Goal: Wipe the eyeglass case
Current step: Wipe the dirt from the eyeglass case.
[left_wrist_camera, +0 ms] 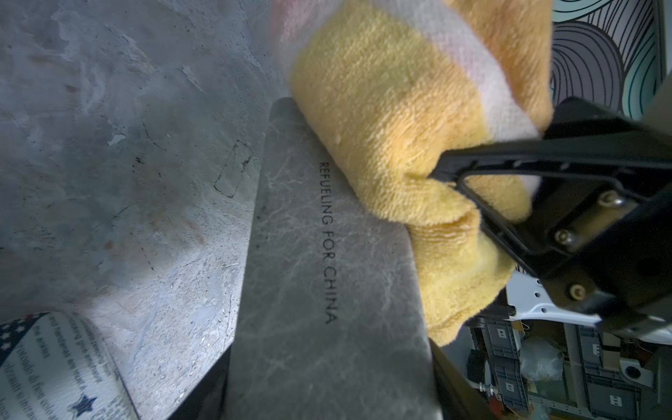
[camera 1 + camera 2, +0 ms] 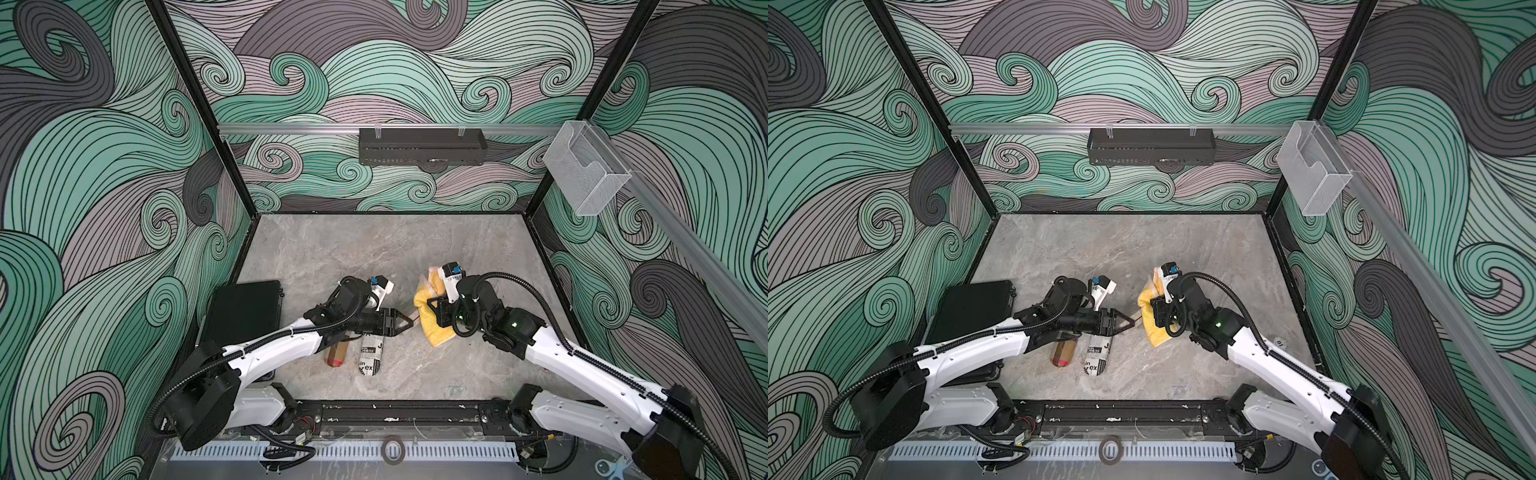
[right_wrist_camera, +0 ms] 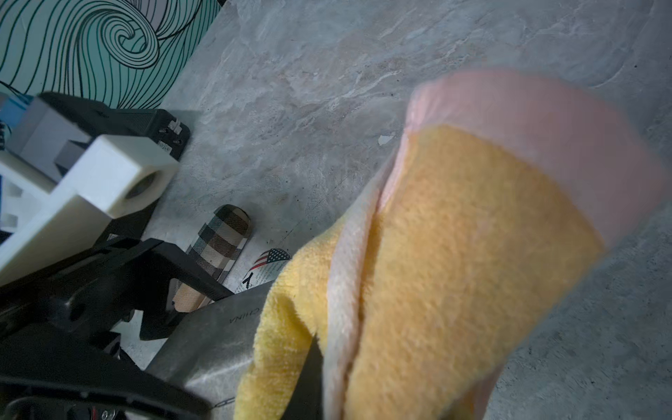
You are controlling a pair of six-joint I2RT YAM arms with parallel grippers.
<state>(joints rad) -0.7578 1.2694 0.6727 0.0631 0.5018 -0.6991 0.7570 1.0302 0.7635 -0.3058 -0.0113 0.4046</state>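
Two jobs, mid-frame: gripping the flat grey eyeglass case with left pincer to keep it still; squeezing fluffy yellow cloth in right pincer to rub it.

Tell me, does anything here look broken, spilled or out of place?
Nothing spilled or broken. The only oddities are small: the grey case, with the yellow cloth against it, shows whitish veins that could be pattern or wear, and the table is scuffed with a small pale chip.
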